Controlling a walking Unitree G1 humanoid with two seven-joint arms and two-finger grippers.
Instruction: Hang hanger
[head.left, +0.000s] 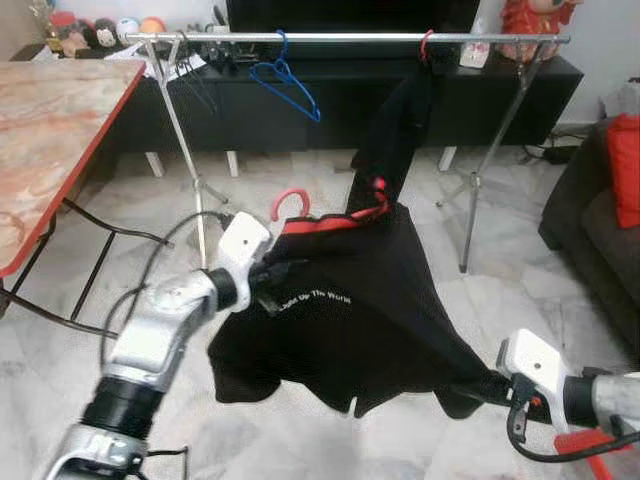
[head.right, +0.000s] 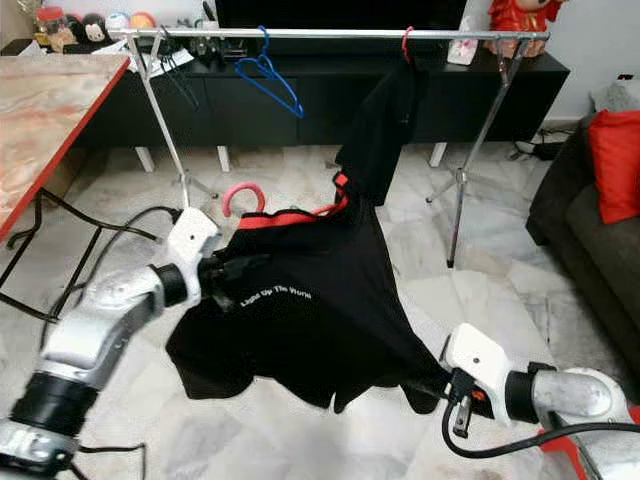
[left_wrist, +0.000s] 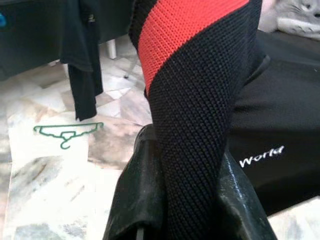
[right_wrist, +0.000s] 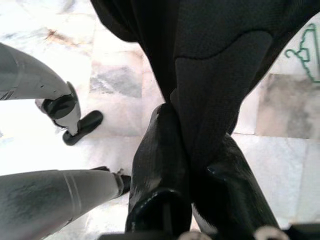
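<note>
Left eye view: left gripper (head.left: 272, 278) is clamping the black shirt (head.left: 350, 300) near its red hanger (head.left: 290, 205); right gripper (head.left: 478, 390) is pinching the hem. Carrying stage; next, lifting the hook onto the rail (head.left: 350, 38).

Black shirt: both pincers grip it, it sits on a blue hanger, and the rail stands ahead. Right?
Not quite. The hanger in the black shirt is red, as the left eye view shows; the blue hanger hangs bare on the rail. Left pincer and right pincer do grip the shirt.
</note>
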